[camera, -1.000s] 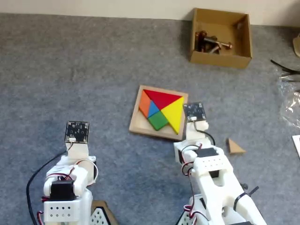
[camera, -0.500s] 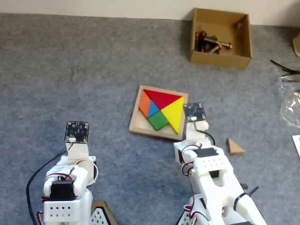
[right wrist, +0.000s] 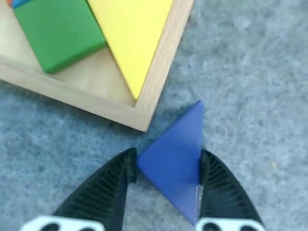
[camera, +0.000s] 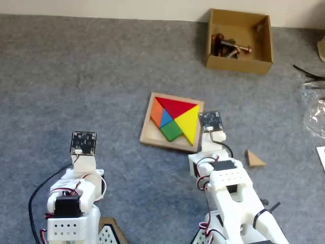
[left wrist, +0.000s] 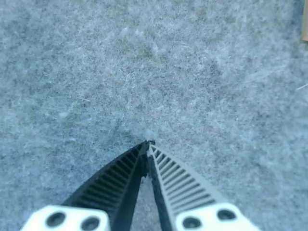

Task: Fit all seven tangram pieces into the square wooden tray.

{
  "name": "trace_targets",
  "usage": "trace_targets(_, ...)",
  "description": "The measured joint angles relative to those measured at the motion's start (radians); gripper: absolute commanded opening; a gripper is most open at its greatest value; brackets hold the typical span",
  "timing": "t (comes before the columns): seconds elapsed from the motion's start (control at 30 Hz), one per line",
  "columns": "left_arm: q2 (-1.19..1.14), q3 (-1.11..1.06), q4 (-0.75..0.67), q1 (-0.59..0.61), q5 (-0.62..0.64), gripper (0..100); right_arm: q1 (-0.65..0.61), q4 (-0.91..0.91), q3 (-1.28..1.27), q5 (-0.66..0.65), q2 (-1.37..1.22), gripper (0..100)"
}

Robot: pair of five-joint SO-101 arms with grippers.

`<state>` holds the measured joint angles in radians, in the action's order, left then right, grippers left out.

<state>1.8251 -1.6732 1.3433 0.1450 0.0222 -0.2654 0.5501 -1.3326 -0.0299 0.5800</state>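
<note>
The blue triangle [right wrist: 175, 149] sat just off the near right corner of the square wooden tray [right wrist: 161, 57], over the grey felt mat [right wrist: 250, 72]. The right gripper [right wrist: 167, 161] pinched it between its blunt corner and the long edge opposite. It looked light, stiff and smooth-painted, so it would probably swivel or squirt out unless it was held near its thick middle. The left gripper [left wrist: 148, 145] hung over bare felt at the near left, its ribbed jaws pressed together.
</note>
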Motion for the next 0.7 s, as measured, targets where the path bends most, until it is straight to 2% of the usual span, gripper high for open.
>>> trace_targets(0.47, 0.0, 0.0, 0.0, 0.0, 0.0, 1, 0.002, 0.002, 0.0, 0.0, 0.002, 1.4)
trace_targets(0.7, 0.0, 0.0, 0.0, 0.0, 0.0, 1, -0.003, 0.21, 0.08, 0.0, -0.008, 0.4)
